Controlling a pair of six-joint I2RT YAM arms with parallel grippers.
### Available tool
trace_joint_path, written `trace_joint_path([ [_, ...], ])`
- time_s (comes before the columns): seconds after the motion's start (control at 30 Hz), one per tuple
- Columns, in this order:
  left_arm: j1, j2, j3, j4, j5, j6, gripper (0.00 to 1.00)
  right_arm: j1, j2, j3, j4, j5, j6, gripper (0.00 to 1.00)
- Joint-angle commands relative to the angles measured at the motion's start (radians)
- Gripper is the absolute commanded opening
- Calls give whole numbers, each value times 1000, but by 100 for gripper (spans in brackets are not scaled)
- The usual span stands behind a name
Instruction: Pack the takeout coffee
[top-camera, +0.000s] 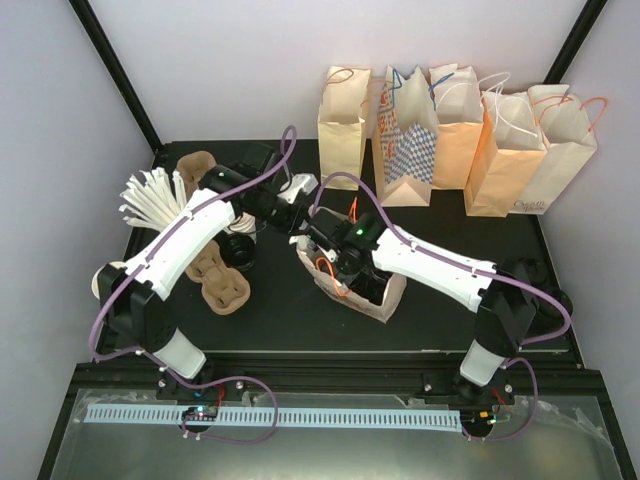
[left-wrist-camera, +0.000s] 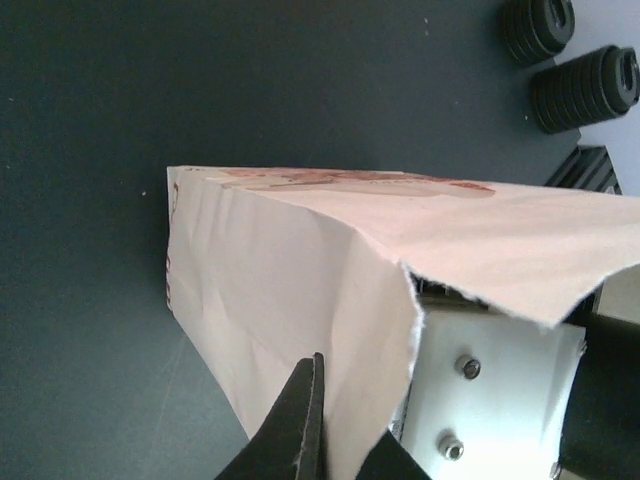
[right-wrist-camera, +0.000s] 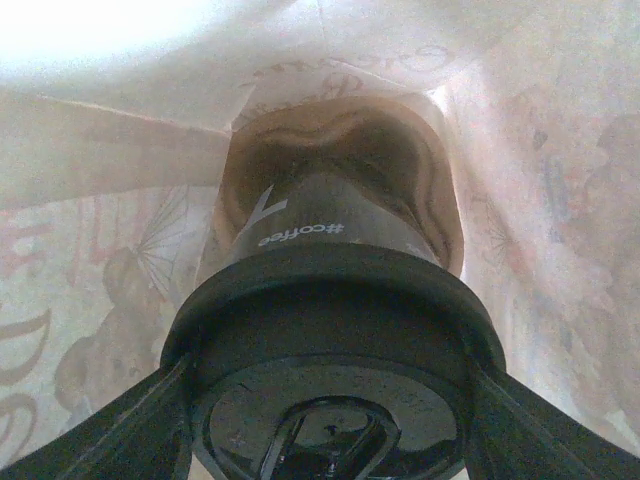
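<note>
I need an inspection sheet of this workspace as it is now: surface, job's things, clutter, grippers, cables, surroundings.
Surface: black table, no spills seen.
Job's things: takeout coffee, black lid on, down inside the open bag.
Clutter: pulp carriers, black lids and white straws at left; five spare bags standing at the back.
Grippers: left gripper shut on the open bag's rim; right gripper inside the bag, gripping the coffee at its lid.
Cables: purple cables looped along both arms.
Surroundings: white walls.
</note>
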Motion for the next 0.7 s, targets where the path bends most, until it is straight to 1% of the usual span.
trace_joint_path([
  [0.0, -15, 35, 81, -21, 109, -63, 2, -21, 53, 20, 32, -61, -76, 33],
  [0.23, -15, 65, 108, -36, 84, -106, 2, -27, 134, 24, 84, -72, -138, 33],
  [0.4, -13, 83, 135, -69, 66, -95, 4, -38, 158, 13, 149, -98, -185, 33],
  [0.53, -13, 98, 158, -104, 51, -75, 5, -41, 209, 22, 148, -105, -197, 33],
  [0.67, -13, 99, 160, -104, 54, -82, 5, -41, 239, 8, 163, -126, -208, 33],
])
